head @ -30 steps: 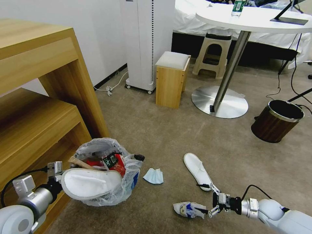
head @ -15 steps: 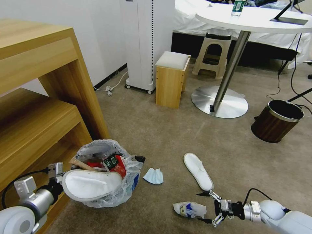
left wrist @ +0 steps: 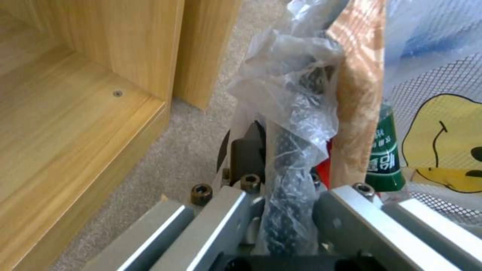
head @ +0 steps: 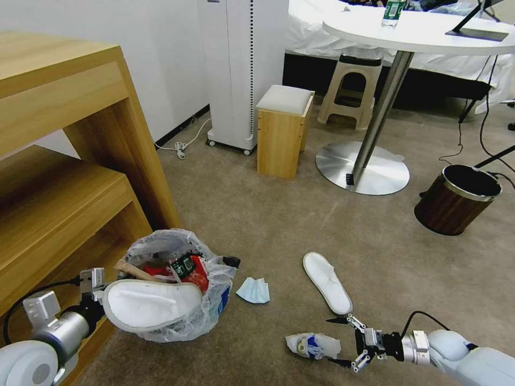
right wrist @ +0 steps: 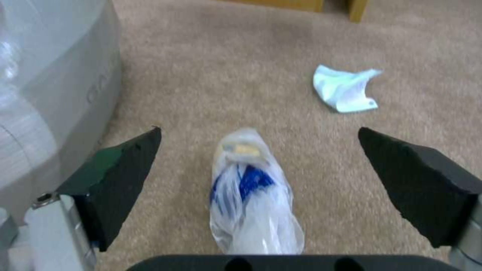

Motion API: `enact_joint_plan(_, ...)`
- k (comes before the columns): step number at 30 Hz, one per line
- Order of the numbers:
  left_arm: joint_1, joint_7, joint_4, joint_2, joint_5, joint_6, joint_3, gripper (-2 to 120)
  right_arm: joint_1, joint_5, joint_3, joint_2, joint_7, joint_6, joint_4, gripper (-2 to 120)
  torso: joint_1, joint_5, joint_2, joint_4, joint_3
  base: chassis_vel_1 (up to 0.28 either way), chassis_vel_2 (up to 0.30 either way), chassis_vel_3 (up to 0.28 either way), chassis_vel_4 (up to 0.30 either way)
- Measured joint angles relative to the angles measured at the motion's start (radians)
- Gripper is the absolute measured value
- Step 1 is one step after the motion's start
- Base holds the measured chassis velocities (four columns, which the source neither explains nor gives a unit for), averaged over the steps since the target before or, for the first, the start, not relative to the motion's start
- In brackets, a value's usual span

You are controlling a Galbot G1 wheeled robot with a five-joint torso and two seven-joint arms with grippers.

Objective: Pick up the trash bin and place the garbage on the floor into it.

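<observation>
- The floor point(head: 279, 225), a beige carpet, has three pieces of garbage loose on it, so by my reading the task is well begun but not finished.
- The trash bin point(head: 177, 289) is lined with a crinkly clear bag and held by its rim, just beside the lower shelf of the wooden shelf unit point(head: 64, 177). The pick-up part looks done. I cannot tell whether its base rests on the carpet or hangs just above it.
- Already in the bin: a white slipper point(head: 147, 303) lying across the near rim and sticking out, red wrappers point(head: 194, 274), a crumpled strip of brown paper and a small green bottle point(left wrist: 384, 158).
- Left to collect, largest first: the second white slipper point(head: 326, 281) lying flat, well apart from the bin.
- Next, the crushed blue-white cup point(head: 313, 345), wrapped in clear film, near the right arm.
- Then the light-blue mask point(head: 254, 290), just beside the bin.
- The left gripper point(left wrist: 281, 195) is closed on the bin's rim, pinching black mesh wall and bag liner between its fingers.
- The right gripper point(head: 339, 342) is spread wide and holds nothing. In the right wrist view its two black fingertips point(right wrist: 125, 165) stand on either side of the crushed cup without touching it, so the cup seems to be the next item to grab.
</observation>
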Motion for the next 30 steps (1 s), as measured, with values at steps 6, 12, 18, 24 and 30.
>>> enact_joint_plan(6, -0.006, 0.0, 0.003, -0.001, -0.002, 0.0, 0.001, 0, 0.016, 0.005, -0.026, 0.042, -0.013, 0.0, -0.057, 99, 0.0, 0.0002, 0.0, 0.0, 0.0, 0.0, 0.0, 0.0, 0.0)
enact_joint_plan(12, -0.01, 0.0, 0.007, -0.001, -0.006, 0.0, 0.001, 0, 0.033, 0.011, -0.056, 0.074, -0.023, 0.0, -0.092, 99, 0.0, 0.0, 0.0, 0.0, 0.0, 0.0, 0.0, 0.0, 0.0)
enact_joint_plan(18, -0.02, -0.001, 0.011, 0.001, -0.013, 0.0, 0.004, 0, 0.062, 0.027, -0.091, 0.11, -0.037, -0.001, -0.131, 95, 0.0, -0.0001, 0.0, 0.0002, 0.0, 0.0, 0.0, 0.0, 0.0)
enact_joint_plan(24, -0.024, -0.003, 0.011, 0.009, -0.023, 0.0, 0.002, 0, 0.06, 0.035, -0.099, 0.131, -0.046, -0.001, -0.177, 92, 0.0, -0.0001, 0.0, 0.0, 0.0, 0.0, 0.0, 0.0, 0.0)
enact_joint_plan(30, -0.025, -0.006, 0.002, 0.017, -0.035, 0.0, -0.004, 0, 0.038, 0.032, -0.086, 0.148, -0.056, -0.001, -0.219, 92, 0.0, -0.0002, 0.0, -0.0001, 0.0, 0.0, 0.0, 0.0, 0.0)
